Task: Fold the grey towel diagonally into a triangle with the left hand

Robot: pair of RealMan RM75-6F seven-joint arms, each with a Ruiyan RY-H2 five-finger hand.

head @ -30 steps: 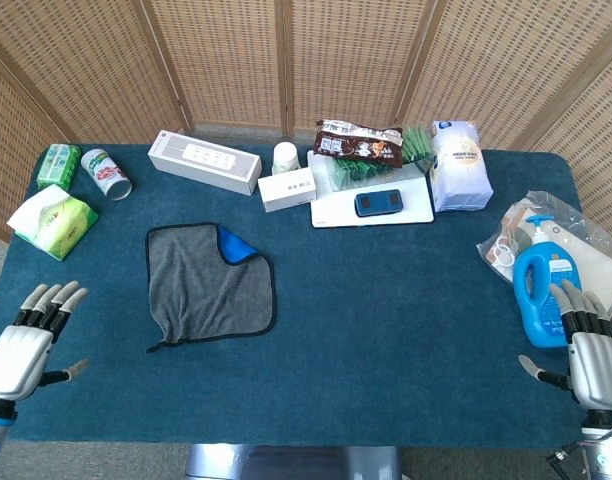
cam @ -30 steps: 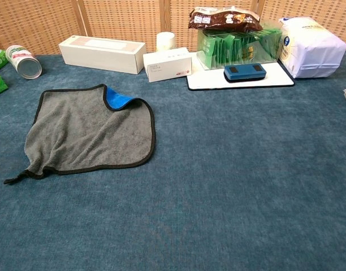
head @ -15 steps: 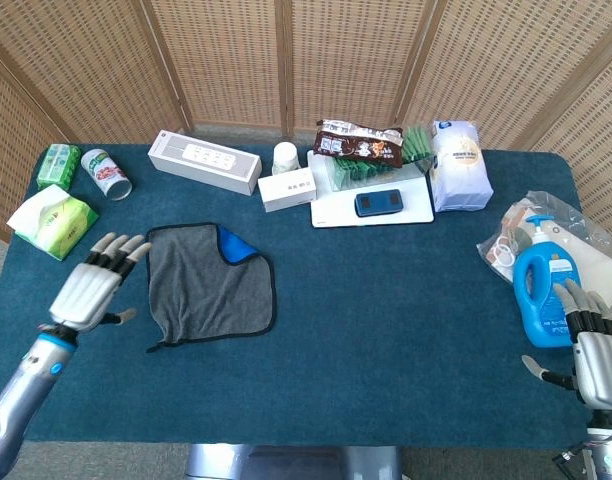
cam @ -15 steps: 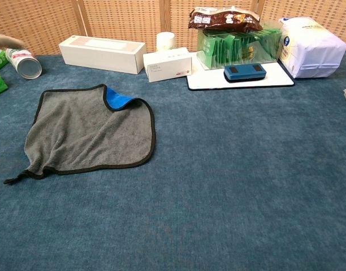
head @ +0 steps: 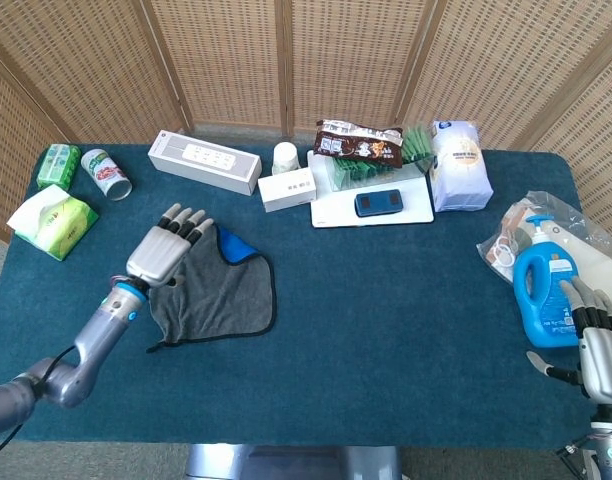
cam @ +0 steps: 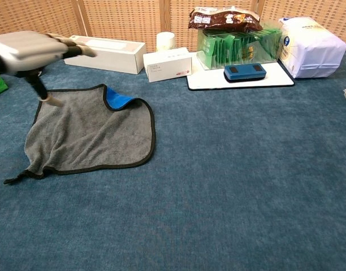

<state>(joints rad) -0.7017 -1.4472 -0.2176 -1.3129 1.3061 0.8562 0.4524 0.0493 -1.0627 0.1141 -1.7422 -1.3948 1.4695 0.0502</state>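
Observation:
The grey towel (head: 224,290) (cam: 85,135) lies flat on the blue table, black-edged, with its far right corner turned over to show blue lining (head: 234,245) (cam: 119,100). A small tag sticks out at its near left corner. My left hand (head: 166,252) (cam: 29,46) hovers over the towel's far left part, fingers spread and straight, holding nothing. My right hand (head: 596,345) hovers over the table's near right edge, fingers apart, beside the blue bottle; the chest view does not show it.
Behind the towel stand a long white box (head: 204,162), a small white box (head: 286,189), a cup (head: 285,156) and a white tray (head: 416,212) with a blue whiteboard eraser. A can (head: 107,174) and tissue pack (head: 52,220) lie left. A blue bottle (head: 542,298) stands right.
My left hand has swept from the near left table edge forward and right, ending above the towel's far left part. The right hand has barely moved. The towel lies unchanged.

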